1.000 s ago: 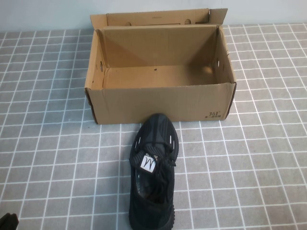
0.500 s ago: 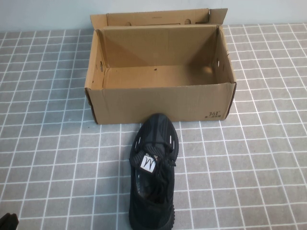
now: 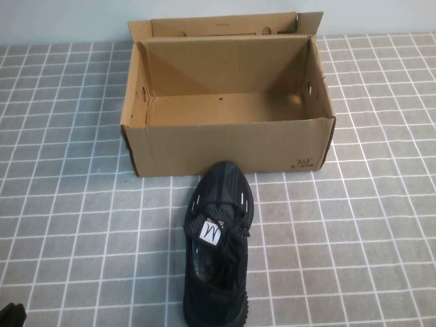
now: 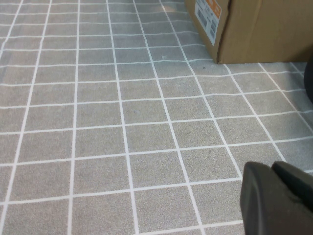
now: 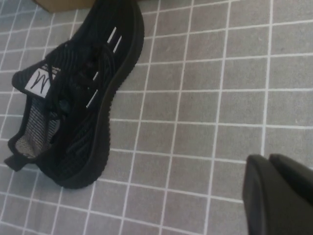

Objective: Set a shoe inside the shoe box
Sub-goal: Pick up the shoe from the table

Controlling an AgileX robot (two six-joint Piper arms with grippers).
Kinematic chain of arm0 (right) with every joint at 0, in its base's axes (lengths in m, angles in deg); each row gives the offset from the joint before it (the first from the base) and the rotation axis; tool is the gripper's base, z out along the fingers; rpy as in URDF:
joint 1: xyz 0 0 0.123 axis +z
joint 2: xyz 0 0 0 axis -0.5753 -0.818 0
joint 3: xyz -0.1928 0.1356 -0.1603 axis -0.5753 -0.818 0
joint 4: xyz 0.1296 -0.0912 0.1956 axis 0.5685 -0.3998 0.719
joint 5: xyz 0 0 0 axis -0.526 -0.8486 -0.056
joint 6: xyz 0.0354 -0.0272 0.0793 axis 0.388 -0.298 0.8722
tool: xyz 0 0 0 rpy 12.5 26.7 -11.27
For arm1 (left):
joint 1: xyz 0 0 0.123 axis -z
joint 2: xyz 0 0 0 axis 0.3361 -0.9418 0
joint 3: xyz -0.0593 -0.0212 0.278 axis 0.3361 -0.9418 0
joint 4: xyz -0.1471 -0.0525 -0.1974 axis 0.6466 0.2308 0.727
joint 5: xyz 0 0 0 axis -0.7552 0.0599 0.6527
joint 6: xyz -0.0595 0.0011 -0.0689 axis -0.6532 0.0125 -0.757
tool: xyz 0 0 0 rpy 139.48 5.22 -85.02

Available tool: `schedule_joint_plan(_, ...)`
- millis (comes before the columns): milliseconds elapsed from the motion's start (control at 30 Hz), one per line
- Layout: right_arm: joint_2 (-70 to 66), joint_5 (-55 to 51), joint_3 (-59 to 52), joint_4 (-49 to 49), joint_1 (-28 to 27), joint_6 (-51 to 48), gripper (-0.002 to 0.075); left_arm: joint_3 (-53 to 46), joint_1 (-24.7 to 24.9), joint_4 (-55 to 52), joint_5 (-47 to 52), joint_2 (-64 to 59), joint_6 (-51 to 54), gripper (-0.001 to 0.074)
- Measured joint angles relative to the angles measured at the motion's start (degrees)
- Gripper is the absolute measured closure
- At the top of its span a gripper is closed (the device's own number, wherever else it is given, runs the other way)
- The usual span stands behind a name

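The black knit shoe (image 3: pixel 219 245) lies on the tiled table in front of the shoe box, toe towards it, white tongue label up. The brown cardboard shoe box (image 3: pixel 228 146) stands open and empty, flap lid up at the back, "361" print on its near right corner. My left gripper (image 3: pixel 10 315) sits at the near left corner of the table; in the left wrist view it (image 4: pixel 272 167) is shut and empty. My right gripper (image 5: pixel 269 159) is out of the high view, shut and empty, to the right of the shoe (image 5: pixel 78 98).
Grey tiled table with white grid lines all round. The left wrist view shows the box's left end (image 4: pixel 264 29) with a printed label (image 4: pixel 208 17). A corner of the box (image 5: pixel 58 4) shows beyond the shoe's toe in the right wrist view.
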Motion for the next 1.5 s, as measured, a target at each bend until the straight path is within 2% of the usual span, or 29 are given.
schedule_joint_plan(267,-14.5,-2.0,10.0,-0.5,1.3,-4.3,0.0741,0.0,0.0,0.0,0.0,0.0,0.0,0.0735)
schedule_joint_plan(467,-23.0,-2.0,16.9,-2.0,7.9,-4.4,0.0742,0.0,0.0,0.0,0.0,0.0,0.0,0.0735)
schedule_joint_plan(700,-31.6,-2.8,26.3,-5.5,20.0,-3.2,0.0742,0.0,0.0,0.0,0.0,0.0,0.0,0.0735)
schedule_joint_plan(900,-37.7,-6.5,33.4,-15.0,33.3,2.1,0.0742,0.0,0.0,0.0,0.0,0.0,0.0,0.0735)
schedule_joint_plan(1033,-40.5,-7.6,36.1,-18.6,38.9,2.3,0.0742,0.0,0.0,0.0,0.0,0.0,0.0,0.0735)
schedule_joint_plan(1133,-41.9,-7.7,37.0,-19.1,40.5,0.7,0.0742,0.0,0.0,0.0,0.0,0.0,0.0,0.0735)
schedule_joint_plan(1500,-43.9,-8.1,38.0,-24.2,40.5,-4.3,0.0726,0.0,0.0,0.0,0.0,0.0,0.0,0.0735)
